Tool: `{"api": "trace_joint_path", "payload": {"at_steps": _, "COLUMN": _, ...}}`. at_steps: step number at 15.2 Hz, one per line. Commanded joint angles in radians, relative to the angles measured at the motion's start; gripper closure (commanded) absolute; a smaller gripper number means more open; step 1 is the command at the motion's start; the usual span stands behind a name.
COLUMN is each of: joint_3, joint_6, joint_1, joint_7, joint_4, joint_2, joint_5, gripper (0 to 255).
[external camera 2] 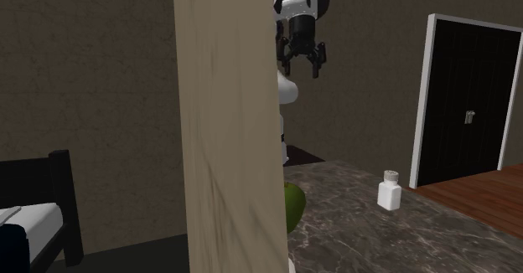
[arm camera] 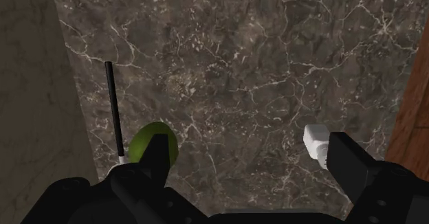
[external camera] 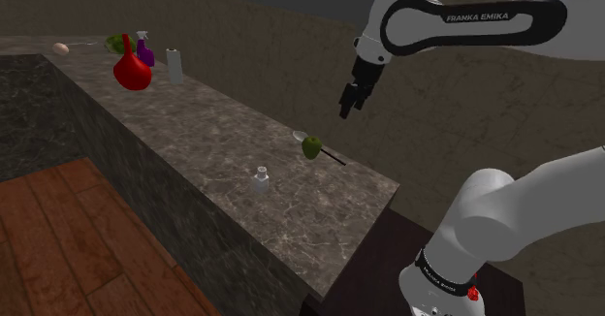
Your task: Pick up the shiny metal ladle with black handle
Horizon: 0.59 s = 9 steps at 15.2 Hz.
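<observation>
gripper (external camera: 349, 101) wide open, empty, high above worktop (external camera: 194, 120) | ladle (arm camera: 114, 109) flat, just beside fruit (arm camera: 152, 143), long axis running away from fruit | ladle off gripper's centre, past fruit, lying across closing line

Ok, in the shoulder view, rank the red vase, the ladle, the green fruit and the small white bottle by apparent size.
1. Red vase, largest though farthest off.
2. Ladle, long but thin, partly hidden by the fruit.
3. Green fruit and small white bottle: look alike, so unranked.
</observation>
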Motion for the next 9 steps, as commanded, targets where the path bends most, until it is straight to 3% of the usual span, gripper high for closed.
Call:
{"api": "trace_joint_path", "payload": {"at_steps": 1, "joint_3": -0.031, "joint_6": 0.060, "joint_1": -0.006, "joint_7": -0.029, "joint_4": 0.008, "joint_2": 0.066, "joint_5": -0.007, "gripper": 0}}
{"api": "trace_joint_path", "payload": {"at_steps": 9, "joint_3": -0.135, "joint_6": 0.271, "joint_1": -0.015, "joint_7": -0.142, "joint_4": 0.056, "joint_2": 0.327, "joint_5": 0.013, "gripper": 0}}
